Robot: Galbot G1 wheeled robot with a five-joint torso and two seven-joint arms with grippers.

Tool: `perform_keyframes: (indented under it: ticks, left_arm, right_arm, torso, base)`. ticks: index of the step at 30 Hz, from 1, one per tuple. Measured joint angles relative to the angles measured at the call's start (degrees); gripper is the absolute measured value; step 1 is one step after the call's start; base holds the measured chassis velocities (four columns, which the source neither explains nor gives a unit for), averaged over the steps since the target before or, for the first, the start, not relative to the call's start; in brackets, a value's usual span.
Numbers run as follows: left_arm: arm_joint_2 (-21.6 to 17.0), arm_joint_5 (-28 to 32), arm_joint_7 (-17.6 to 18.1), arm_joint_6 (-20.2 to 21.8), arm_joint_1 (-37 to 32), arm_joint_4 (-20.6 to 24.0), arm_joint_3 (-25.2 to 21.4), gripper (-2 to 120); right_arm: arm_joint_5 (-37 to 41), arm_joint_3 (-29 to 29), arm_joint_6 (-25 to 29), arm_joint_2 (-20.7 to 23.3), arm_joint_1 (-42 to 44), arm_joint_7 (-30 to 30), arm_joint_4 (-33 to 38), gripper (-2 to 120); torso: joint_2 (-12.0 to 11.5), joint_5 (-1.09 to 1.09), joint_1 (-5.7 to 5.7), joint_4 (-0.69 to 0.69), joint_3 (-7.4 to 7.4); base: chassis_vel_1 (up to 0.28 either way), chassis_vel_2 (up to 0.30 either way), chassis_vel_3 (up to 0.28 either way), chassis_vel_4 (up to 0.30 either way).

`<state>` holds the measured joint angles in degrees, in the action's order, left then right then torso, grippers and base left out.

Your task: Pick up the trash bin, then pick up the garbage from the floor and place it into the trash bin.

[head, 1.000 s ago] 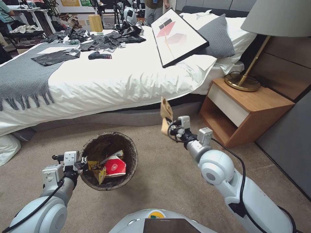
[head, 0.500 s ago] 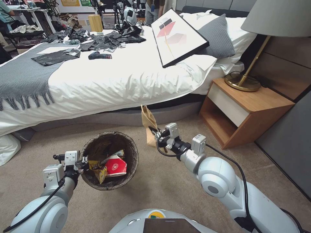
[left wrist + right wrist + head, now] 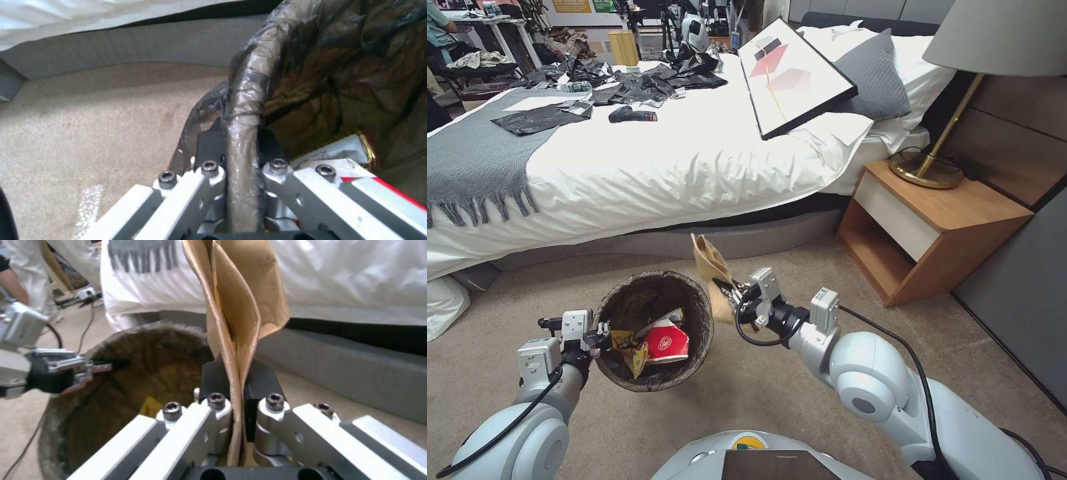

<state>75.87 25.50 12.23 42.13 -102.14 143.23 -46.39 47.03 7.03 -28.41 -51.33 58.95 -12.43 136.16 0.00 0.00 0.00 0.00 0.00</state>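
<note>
- Trash bin (image 3: 654,330): held off the carpet (image 3: 774,380), dark liner rim pinched from the left side by the left gripper (image 3: 602,331); one pad inside the rim, one outside, clamped on it
- Contents: red-and-white wrapper (image 3: 664,343) and yellow packet (image 3: 630,350) lying in the bin
- Right gripper (image 3: 730,300): closed on a brown paper piece (image 3: 710,270), which stands upright just beside the bin's right rim, not yet over the mouth
- Risk: paper is tall and stiff; let go at the rim, it may tip outward onto the carpet
- Risk: paper or gripper may nudge the rim; held at one point only, the bin could swing or slip on the slick liner
- Beyond: bed (image 3: 647,160), nightstand (image 3: 934,227), not involved
</note>
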Motion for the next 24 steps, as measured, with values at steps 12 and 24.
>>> perform_keyframes:
  ticks: [12, 24]
  left_arm:
    - [0.32, -0.25, 0.0, 0.0, 0.29, 0.0, 0.26, 3]
    - [0.34, -0.31, 0.0, 0.0, 0.86, 0.0, 0.36, 3]
  right_arm:
    - [-0.22, 6.73, -0.38, -2.43, -3.24, -1.68, -2.56, 0]
    - [0.14, 12.48, -0.77, -5.0, -6.9, -4.02, -5.1, 0]
  torso:
    - [0.0, 0.0, 0.0, 0.0, 0.0]
    - [0.0, -0.01, 0.0, 0.0, 0.0]
  base:
    - [0.0, 0.0, 0.0, 0.0]
    - [0.0, 0.0, 0.0, 0.0]
